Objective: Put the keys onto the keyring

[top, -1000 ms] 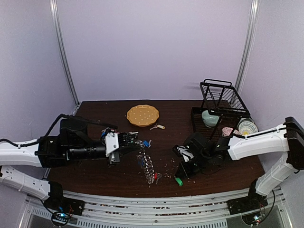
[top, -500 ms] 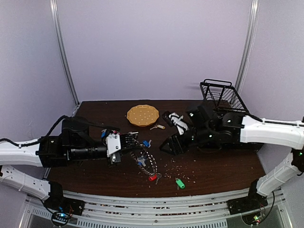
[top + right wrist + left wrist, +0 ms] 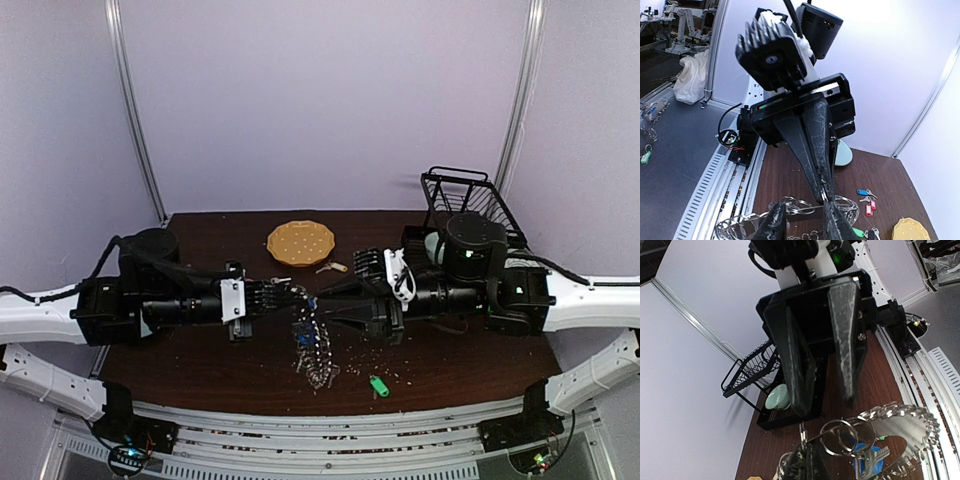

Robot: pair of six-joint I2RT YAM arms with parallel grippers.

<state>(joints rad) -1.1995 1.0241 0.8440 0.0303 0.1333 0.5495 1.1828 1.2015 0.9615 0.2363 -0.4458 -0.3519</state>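
Observation:
The keyring (image 3: pixel 312 355) is a big wire ring fringed with small metal clips, and it hangs from my left gripper (image 3: pixel 293 296) down to the table. That gripper (image 3: pixel 807 460) is shut on the ring's wire, next to a blue-tagged key (image 3: pixel 867 457). My right gripper (image 3: pixel 325 299) points straight at it, a short gap away. The right gripper (image 3: pixel 805 221) is open, its fingers either side of the ring wire just below the left fingertips (image 3: pixel 824 194). Loose keys lie on the table: a green-tagged one (image 3: pixel 378 385) and blue (image 3: pixel 862 192) and red (image 3: pixel 869 209) ones.
A yellow-orange plate (image 3: pixel 300 242) sits at the back centre with one key (image 3: pixel 332 267) beside it. A black dish rack (image 3: pixel 465 210) holding a pale green bowl (image 3: pixel 777 397) stands at the back right. Small crumbs dot the wood near the front.
The right arm swung from the front right, near the green key, up and across to the centre, and now faces the left gripper. Its jaws went from shut to open. The left gripper hardly moved.

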